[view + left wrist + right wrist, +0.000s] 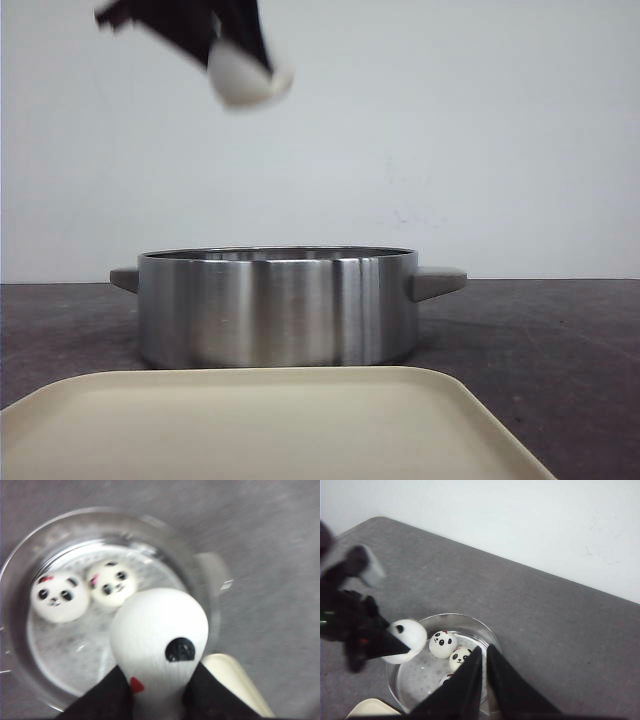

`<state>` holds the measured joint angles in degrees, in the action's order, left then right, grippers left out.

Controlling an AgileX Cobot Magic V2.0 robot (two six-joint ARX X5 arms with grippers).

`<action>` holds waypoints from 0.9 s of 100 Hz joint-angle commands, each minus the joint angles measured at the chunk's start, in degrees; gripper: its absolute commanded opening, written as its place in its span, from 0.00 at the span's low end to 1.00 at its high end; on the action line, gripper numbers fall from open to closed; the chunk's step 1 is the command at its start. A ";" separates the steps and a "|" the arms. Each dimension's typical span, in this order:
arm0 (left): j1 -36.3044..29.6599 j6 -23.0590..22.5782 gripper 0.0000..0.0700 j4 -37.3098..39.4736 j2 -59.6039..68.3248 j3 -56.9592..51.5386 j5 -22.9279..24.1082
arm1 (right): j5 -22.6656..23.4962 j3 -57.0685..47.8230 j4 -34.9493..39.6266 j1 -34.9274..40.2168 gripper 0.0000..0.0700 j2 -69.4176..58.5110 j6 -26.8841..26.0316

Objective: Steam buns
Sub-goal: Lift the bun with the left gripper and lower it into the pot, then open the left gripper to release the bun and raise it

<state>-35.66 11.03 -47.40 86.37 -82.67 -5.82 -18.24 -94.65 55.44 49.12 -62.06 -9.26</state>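
Note:
My left gripper (245, 70) is shut on a white panda bun (159, 632) and holds it high above the steel pot (277, 305); bun and gripper also show in the right wrist view (402, 641). Two panda buns (59, 596) (111, 583) lie face up on the pot's floor. The right wrist view shows these two (443, 644) (460, 658) and a third bun (448, 678) half hidden behind my right fingers. My right gripper (484, 652) is shut and empty, high above the pot's rim.
A cream tray (270, 425) lies in front of the pot, near the table's front edge; its corner shows in the left wrist view (237, 682). The pot has two grey handles (435, 282). Grey tabletop surrounds the pot, with a white wall behind.

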 commanded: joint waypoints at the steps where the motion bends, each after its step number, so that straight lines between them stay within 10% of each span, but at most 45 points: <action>1: 0.55 -1.60 0.01 0.44 3.15 -1.18 0.11 | -0.24 -0.92 -0.52 0.57 0.01 -0.44 -0.39; 58: 3.10 -2.62 0.06 2.49 20.81 -1.18 3.08 | -0.26 -0.92 0.72 0.57 0.01 -0.46 -0.70; 78: 3.23 -2.60 0.63 1.36 21.35 -1.18 3.10 | -0.26 -0.92 0.92 0.57 0.01 -0.46 -0.90; 90: 3.48 -2.43 0.77 0.28 21.35 -1.18 3.10 | -0.26 -0.92 0.81 0.57 0.01 -0.46 -1.27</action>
<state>-32.10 9.06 -46.78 106.83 -82.67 -2.90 -18.24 -94.65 56.62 49.12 -62.08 -9.48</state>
